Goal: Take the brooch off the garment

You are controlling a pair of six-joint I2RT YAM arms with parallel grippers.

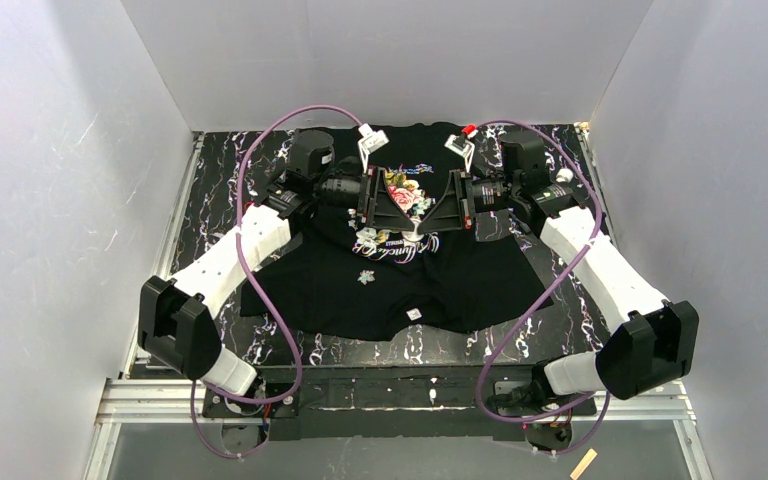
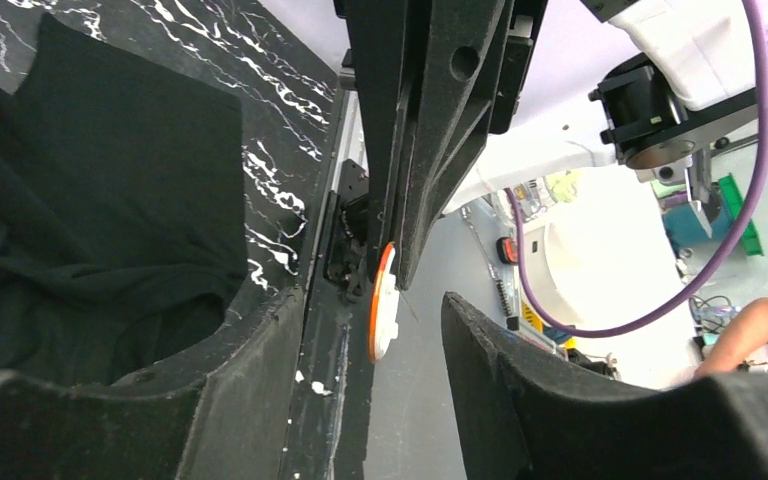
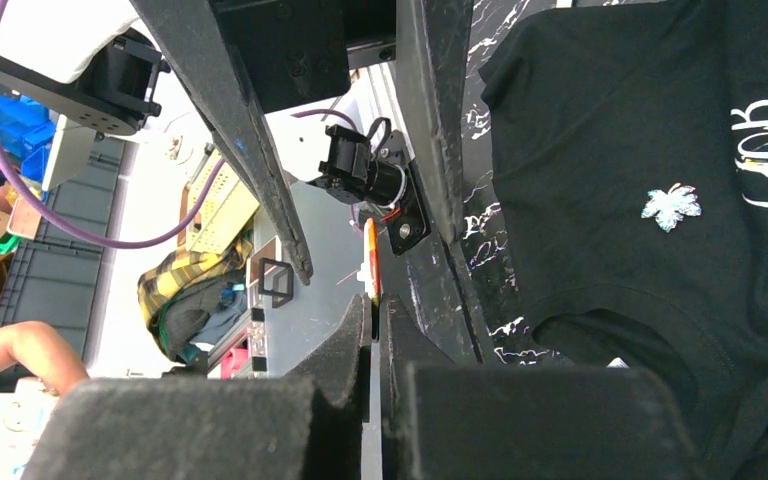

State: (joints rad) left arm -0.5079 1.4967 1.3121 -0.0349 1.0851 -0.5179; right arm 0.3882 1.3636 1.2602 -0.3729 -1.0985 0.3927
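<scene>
The garment (image 1: 420, 290), a black T-shirt with a rose print, lies flat on the table; it also shows in the left wrist view (image 2: 110, 180) and the right wrist view (image 3: 610, 130). My right gripper (image 3: 371, 300) is shut on the edge of a thin round orange-and-white brooch (image 3: 370, 262) with a fine pin sticking out, held in the air above the print (image 1: 418, 230). My left gripper (image 2: 375, 297) is open, its jaws on either side of that brooch (image 2: 383, 310) without touching it. A small silvery leaf-shaped ornament (image 1: 365, 277) sits on the shirt (image 3: 671, 206).
The shirt lies on a black marbled table top (image 1: 210, 190) between white walls. Purple cables (image 1: 260, 250) loop over both arms. A metal frame (image 1: 410, 395) runs along the near edge. A person's arm (image 2: 750, 330) shows beyond the table.
</scene>
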